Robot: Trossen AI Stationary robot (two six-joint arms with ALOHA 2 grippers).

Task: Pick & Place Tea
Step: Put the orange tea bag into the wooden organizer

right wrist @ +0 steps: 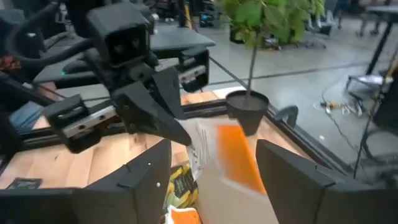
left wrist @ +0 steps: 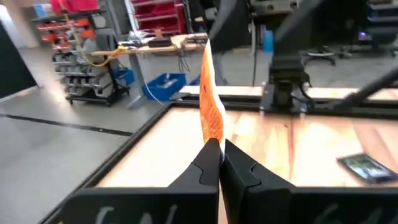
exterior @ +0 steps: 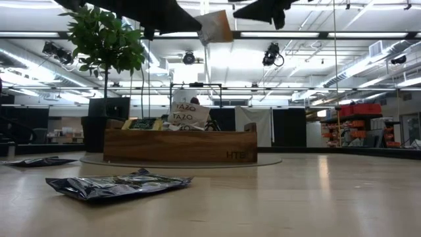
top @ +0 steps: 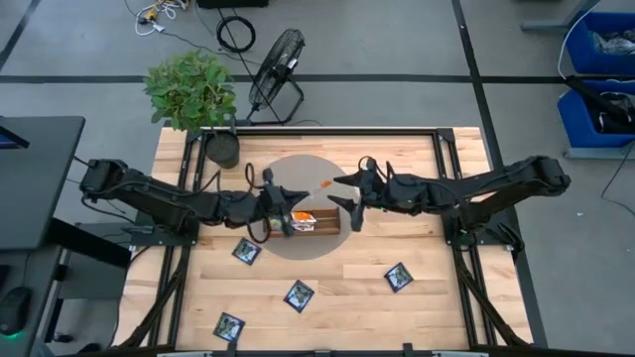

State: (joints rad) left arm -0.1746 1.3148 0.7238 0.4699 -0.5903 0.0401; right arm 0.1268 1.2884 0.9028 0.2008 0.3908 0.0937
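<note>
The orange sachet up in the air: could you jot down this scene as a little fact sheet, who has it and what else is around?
orange sachet: pinched by the left gripper, raised above the tray
right gripper: open, fingers either side of the sachet, not gripping
tray: wooden, on a grey round mat, sachets standing inside
navy sachets: four flat on the table, one at
plant: potted, at the table's far left corner

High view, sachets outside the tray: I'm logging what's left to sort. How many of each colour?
Dark navy sachets, flat on the table: 4
Orange-and-white sachet, held in the left end effector: 1
Total: 5
</note>
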